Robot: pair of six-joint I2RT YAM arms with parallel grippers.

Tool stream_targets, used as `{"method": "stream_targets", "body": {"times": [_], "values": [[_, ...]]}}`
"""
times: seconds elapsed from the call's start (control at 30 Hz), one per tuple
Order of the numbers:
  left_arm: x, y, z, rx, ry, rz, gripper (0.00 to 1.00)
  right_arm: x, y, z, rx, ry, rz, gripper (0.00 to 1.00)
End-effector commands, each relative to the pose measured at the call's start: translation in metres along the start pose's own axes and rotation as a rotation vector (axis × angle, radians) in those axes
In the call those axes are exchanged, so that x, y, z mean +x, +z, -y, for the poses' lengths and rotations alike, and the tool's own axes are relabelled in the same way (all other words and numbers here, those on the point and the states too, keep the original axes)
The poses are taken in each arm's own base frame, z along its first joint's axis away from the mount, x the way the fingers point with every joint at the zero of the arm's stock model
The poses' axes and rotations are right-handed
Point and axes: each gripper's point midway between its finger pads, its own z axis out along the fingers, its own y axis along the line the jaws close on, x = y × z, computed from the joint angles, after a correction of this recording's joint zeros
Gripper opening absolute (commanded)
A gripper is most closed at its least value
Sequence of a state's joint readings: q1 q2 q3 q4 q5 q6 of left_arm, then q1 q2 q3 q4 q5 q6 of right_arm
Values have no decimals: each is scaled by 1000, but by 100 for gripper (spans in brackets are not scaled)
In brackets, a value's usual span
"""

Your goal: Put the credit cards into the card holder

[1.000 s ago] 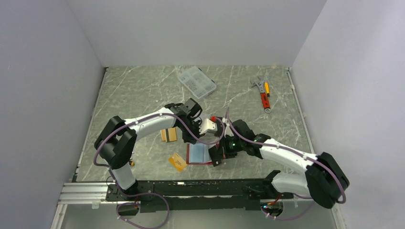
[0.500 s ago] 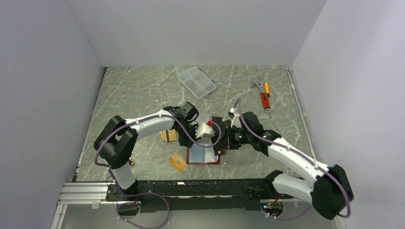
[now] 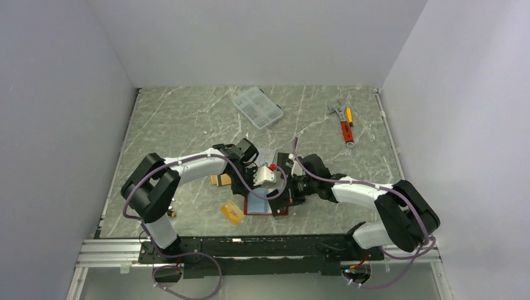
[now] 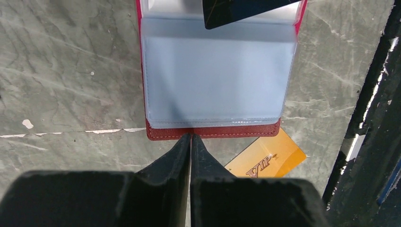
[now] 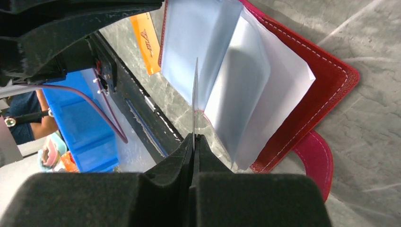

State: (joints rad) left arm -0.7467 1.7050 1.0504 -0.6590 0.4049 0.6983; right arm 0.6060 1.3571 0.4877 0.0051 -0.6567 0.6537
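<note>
**A:** Since both arms crowd the near-middle of the surface [image 3: 187, 119], where's the card holder [image 4: 213, 80]?

**B:** Lying open btwn them, blue sleeves up. Its red edge is right at the left end effector [image 4: 190, 139] tips.

**A:** Left's state?

**B:** Nearly closed, a sliver of gap, nothing visibly in it. Orange card [image 4: 265, 161] pokes out from under the holder's corner.

**A:** Right?

**B:** Right end effector [image 5: 194, 139] is clamped on the dark card [image 4: 246, 9], edge-on to its own cam, at the fanned sleeves.

**A:** Key relation?

**B:** Sleeves sit straight ahead of the card, but it looks skewed vs. the sleeve edge. Prob. the right arm squares it, then slides it in lengthwise.
</note>
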Motion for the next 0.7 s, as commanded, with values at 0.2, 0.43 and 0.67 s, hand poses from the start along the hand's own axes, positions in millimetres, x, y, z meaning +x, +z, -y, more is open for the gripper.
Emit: {"method": "stream_targets", "body": {"times": [0.2, 0.43, 0.67], "values": [[-3, 4, -5, -44, 68, -19, 7, 1, 13, -2, -82, -26, -6, 0], [8, 10, -8, -65, 68, -71, 5, 5, 19, 2, -104, -14, -25, 0], [16, 13, -11, -84, 62, -106, 4, 8, 23, 5, -114, 5, -36, 0]]}}
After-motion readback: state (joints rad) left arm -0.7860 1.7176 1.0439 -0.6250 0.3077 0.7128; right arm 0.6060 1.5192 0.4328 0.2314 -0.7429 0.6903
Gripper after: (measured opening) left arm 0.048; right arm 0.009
